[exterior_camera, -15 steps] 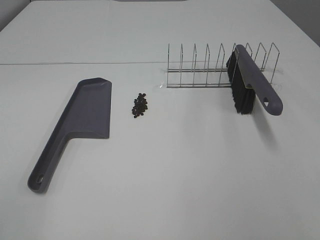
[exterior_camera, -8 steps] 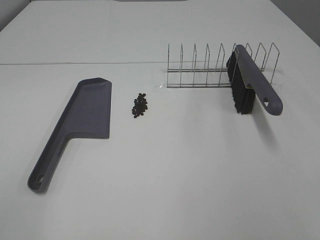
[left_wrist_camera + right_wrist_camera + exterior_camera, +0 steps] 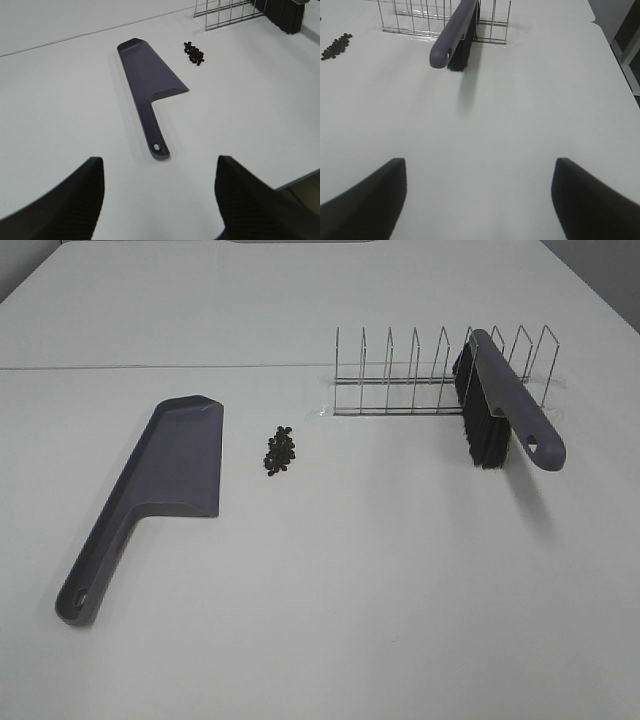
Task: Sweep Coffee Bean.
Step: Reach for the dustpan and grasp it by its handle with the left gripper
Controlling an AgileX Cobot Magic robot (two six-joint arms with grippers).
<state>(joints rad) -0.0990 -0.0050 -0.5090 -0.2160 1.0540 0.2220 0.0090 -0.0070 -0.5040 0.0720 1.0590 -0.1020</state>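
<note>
As they lie clustered, the coffee beans (image 3: 280, 450) look tiny, dark.

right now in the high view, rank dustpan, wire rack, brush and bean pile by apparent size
1. dustpan and wire rack: close, and the rack sits farther back, so unranked
2. brush
3. coffee bean pile

Left tool (image 3: 159, 170) spread wide, right tool (image 3: 480, 162) spread wide
</note>
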